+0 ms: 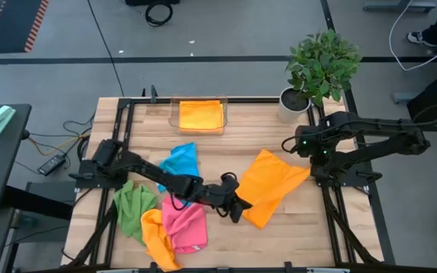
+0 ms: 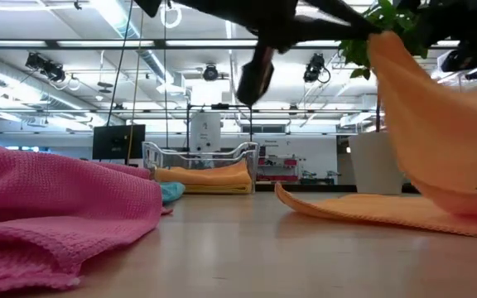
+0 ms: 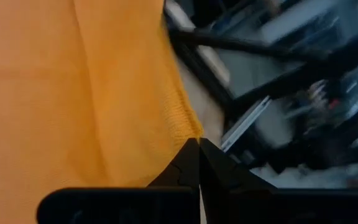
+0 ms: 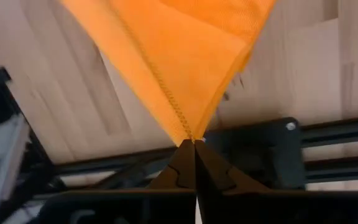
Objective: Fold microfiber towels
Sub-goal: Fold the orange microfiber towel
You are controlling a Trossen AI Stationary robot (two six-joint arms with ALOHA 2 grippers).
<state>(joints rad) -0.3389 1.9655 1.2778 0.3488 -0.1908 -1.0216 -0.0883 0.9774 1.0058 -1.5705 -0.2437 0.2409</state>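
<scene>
An orange towel (image 1: 273,186) lies spread at the table's right middle, and both grippers hold it. My left gripper (image 1: 240,209) is shut on its near-left corner. My right gripper (image 1: 309,167) is shut on its right corner. In the low view part of the towel (image 2: 437,141) hangs raised, while its far part (image 2: 363,207) lies on the table. Blue (image 1: 180,161), green (image 1: 133,205), pink (image 1: 186,224) and orange-yellow (image 1: 158,239) towels lie crumpled at the near left. My left gripper pinches the orange towel's corner tip (image 3: 192,129) between its two shut fingers, coming from the table's left side. The cloth spreads away from the fingertips, raised off the table there. My right gripper pinches the towel's right corner (image 4: 185,132) between its two shut fingers, at the stitched hem. The cloth fans out from the fingertips toward the table's middle, with the corner lifted above the wood.
A clear tray (image 1: 174,114) holding a folded orange towel (image 1: 201,115) stands at the far middle. A potted plant (image 1: 321,64) stands at the far right. Bare wood shows between the tray and the orange towel, and at the near right.
</scene>
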